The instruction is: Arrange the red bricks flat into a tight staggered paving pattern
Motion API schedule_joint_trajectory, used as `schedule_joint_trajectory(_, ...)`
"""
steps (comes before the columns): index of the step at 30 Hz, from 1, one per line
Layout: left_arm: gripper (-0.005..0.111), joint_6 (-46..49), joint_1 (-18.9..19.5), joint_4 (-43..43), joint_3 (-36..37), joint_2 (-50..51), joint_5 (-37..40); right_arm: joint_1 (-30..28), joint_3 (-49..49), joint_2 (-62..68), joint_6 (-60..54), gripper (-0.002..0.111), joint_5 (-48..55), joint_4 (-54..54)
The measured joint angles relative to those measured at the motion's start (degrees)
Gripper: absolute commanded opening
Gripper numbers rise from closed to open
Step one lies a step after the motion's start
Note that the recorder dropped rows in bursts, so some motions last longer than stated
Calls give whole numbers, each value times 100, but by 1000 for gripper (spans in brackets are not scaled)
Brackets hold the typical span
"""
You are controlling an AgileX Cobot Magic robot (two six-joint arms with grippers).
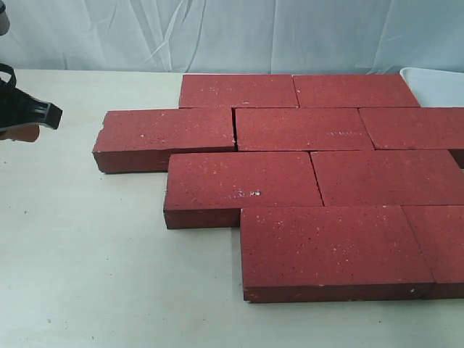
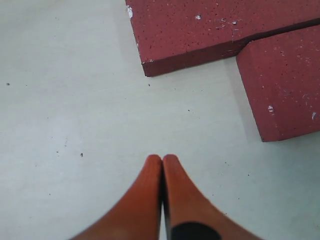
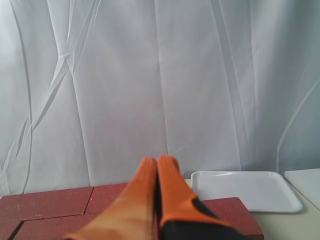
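The dark red rough rectangular paving bricks (image 1: 243,181) are lying flat in staggered rows, corners just ahead of the left gripper (image 2: 162,161), whose orange jaws are touching, empty. The right gripper (image 3: 157,162), jaws likewise together, is hovering over them. An off-centre nudge is likely risking a skewed brick and opened gaps.

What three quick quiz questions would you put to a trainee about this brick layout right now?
1. True or false: the left gripper is clamped on a brick.
2. In the exterior view, how many rows do the red bricks form? A) two B) four C) six
3. Short answer: which wrist view shows the white tray?
Key: 1 false, it is shut on nothing above bare table; 2 B; 3 the right one.
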Motion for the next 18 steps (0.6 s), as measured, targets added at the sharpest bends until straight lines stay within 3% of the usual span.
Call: schedule_joint_trajectory(18,0,0,0,0,0,0,0,242,0,0,0,-1,0,9)
